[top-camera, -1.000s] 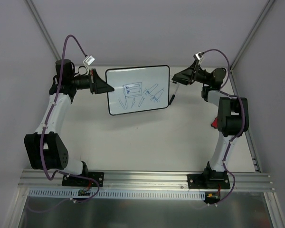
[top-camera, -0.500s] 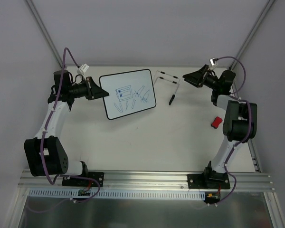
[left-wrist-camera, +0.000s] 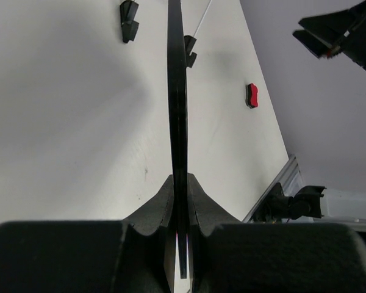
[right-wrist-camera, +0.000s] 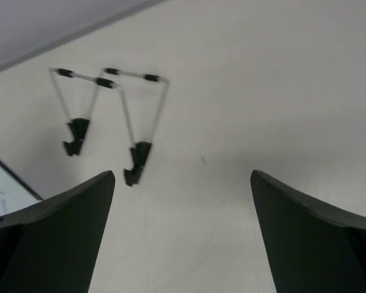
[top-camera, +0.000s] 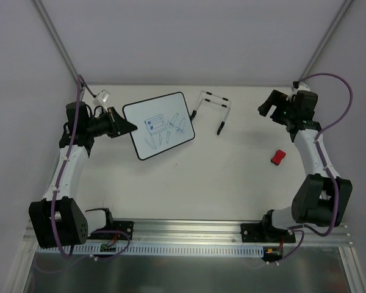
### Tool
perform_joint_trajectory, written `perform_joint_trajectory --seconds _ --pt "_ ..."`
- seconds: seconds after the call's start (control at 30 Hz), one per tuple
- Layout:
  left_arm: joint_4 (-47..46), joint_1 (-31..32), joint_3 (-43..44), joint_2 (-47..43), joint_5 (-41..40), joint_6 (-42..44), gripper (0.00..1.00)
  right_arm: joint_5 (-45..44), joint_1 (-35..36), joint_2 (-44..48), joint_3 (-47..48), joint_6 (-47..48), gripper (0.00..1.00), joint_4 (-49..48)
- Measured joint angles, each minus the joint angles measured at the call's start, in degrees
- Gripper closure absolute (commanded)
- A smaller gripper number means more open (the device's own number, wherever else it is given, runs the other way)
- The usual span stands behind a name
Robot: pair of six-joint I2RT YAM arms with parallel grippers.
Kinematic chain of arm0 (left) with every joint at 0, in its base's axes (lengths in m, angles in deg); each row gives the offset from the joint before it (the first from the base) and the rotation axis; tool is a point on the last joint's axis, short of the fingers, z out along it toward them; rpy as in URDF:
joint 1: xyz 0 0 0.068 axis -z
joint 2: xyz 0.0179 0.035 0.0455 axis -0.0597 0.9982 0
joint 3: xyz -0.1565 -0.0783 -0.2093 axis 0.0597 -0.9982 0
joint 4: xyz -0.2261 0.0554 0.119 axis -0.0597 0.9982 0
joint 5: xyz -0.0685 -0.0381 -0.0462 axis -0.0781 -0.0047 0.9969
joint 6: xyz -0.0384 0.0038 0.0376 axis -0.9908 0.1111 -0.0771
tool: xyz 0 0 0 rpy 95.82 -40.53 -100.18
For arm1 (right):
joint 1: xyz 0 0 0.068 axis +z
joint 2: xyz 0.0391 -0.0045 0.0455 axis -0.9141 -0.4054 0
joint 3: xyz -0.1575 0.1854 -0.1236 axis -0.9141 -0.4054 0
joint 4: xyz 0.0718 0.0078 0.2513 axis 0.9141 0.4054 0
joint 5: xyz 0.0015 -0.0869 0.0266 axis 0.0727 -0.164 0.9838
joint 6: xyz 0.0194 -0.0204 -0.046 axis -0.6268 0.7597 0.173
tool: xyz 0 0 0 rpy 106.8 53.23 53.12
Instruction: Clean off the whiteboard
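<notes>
Pulled leftward, flat black-framed whiteboard (top-camera: 161, 125) stays clamped in left gripper (left-wrist-camera: 180, 204) — right gripper (right-wrist-camera: 182, 176) gapes.

white matte desk (top-camera: 201, 183) fills the middle, plain and pale. grey back wall (top-camera: 189, 36) behind it, with a grey left wall (top-camera: 12, 134) and right wall (top-camera: 363, 134) closing the sides like a booth. thin metal struts run up both rear corners: left strut (top-camera: 53, 38), right strut (top-camera: 325, 44). aluminium rail (top-camera: 189, 228) along the near desk edge, slotted white strip (top-camera: 189, 249) under it, then a shiny metal sheet (top-camera: 183, 271). light soft and even, faint shadows on the desk.
</notes>
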Motion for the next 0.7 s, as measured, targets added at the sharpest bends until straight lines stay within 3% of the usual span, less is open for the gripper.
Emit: perform_joint_trajectory --seconds 0.1,0.3,0.37,0.57,0.7 --pt "0.02 0.00 -1.55 -0.72 -2.54 -0.98 1.00 -10.69 0.00 3.78 -3.45 0.70 0.01 7.06" --pt "0.74 0.00 -2.99 -2.05 -6.36 -2.08 1.00 -25.62 -1.46 6.29 -13.46 -0.37 0.25 16.33" --pt "1.03 -0.09 -3.45 -2.54 -6.49 -2.36 1.00 -27.10 -3.17 5.62 -14.03 -0.46 0.33 18.05" --pt "2.69 -0.35 -5.01 -3.96 -6.93 -2.80 1.00 -28.55 -6.58 3.41 -14.03 -1.44 0.33 18.49" --pt "3.45 -0.35 -5.51 -4.92 -7.50 -2.80 1.00 -28.44 -6.69 -0.37 -14.03 -1.44 0.39 18.49"
